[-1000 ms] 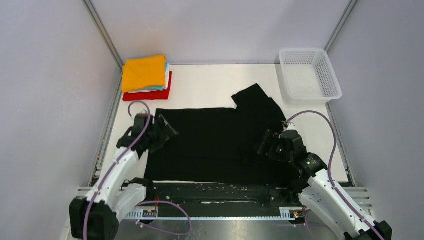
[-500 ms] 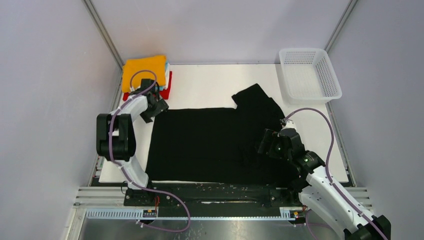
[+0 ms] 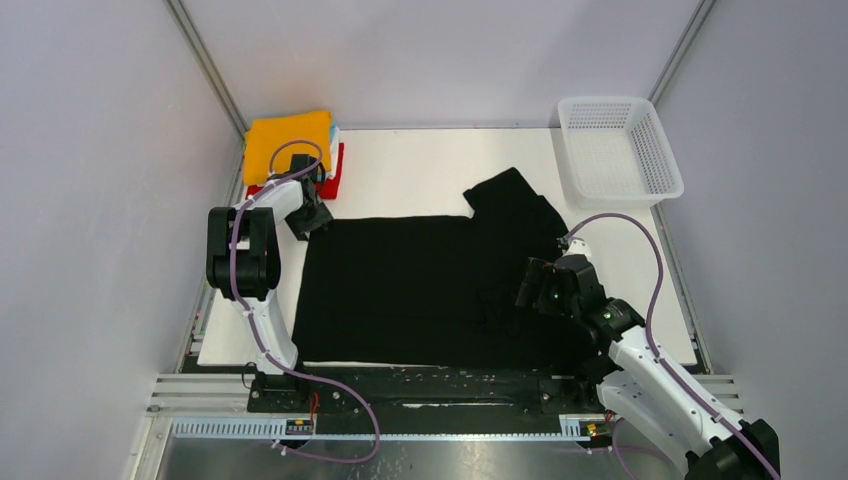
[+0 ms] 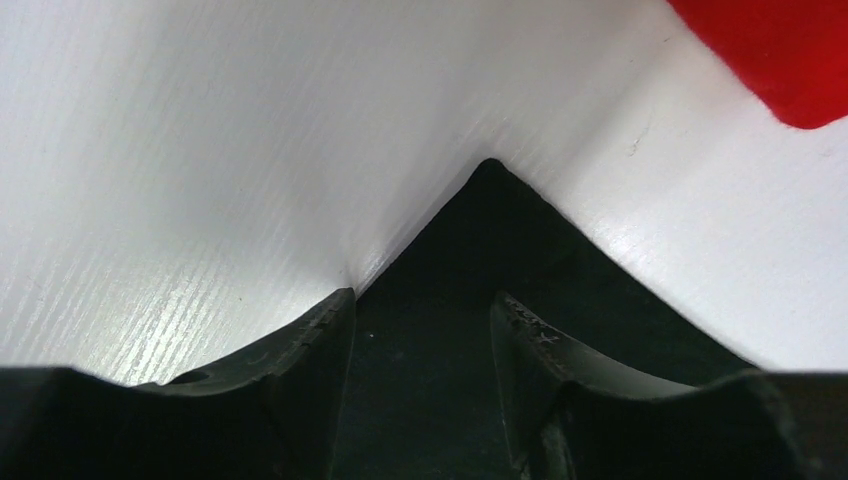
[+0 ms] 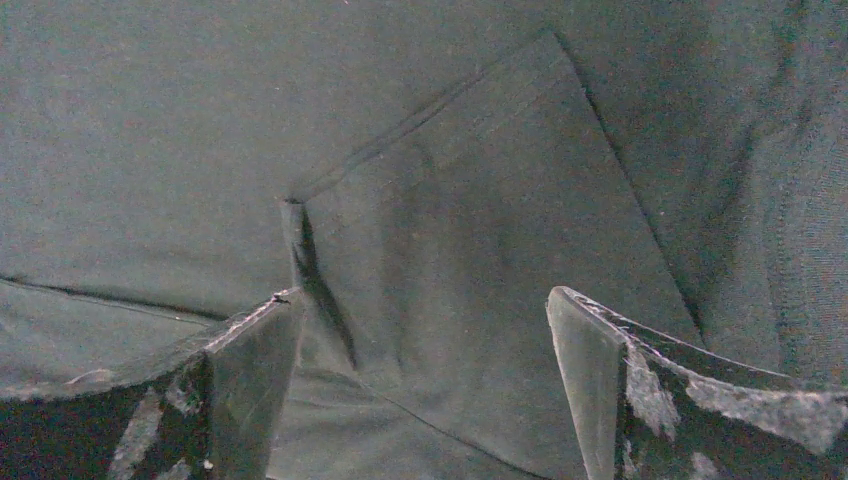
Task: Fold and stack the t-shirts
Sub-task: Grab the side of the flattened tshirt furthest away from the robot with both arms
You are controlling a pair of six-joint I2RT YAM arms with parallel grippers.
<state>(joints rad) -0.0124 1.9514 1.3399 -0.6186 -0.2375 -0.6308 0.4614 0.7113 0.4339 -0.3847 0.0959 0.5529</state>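
Observation:
The large black t-shirt (image 3: 430, 285) lies spread flat on the white table, with one sleeve (image 3: 515, 200) sticking out at the far right. My left gripper (image 3: 312, 216) is at its far left corner. In the left wrist view the gripper (image 4: 420, 305) is open, its fingers either side of the black corner (image 4: 490, 190). My right gripper (image 3: 528, 286) is low over the shirt's right part. In the right wrist view it (image 5: 420, 305) is open above a folded-over flap of black cloth (image 5: 470, 230). The folded stack has orange (image 3: 288, 143) on top and red (image 3: 336, 172) at the bottom.
A white mesh basket (image 3: 618, 150) stands at the far right corner. The folded stack sits at the far left corner, close behind my left gripper; its red edge (image 4: 780, 50) shows in the left wrist view. Bare white table (image 3: 410, 165) lies behind the shirt.
My left arm has swung from the shirt's left edge up to its far left corner, beside the folded stack. My right gripper has stayed almost still over the shirt.

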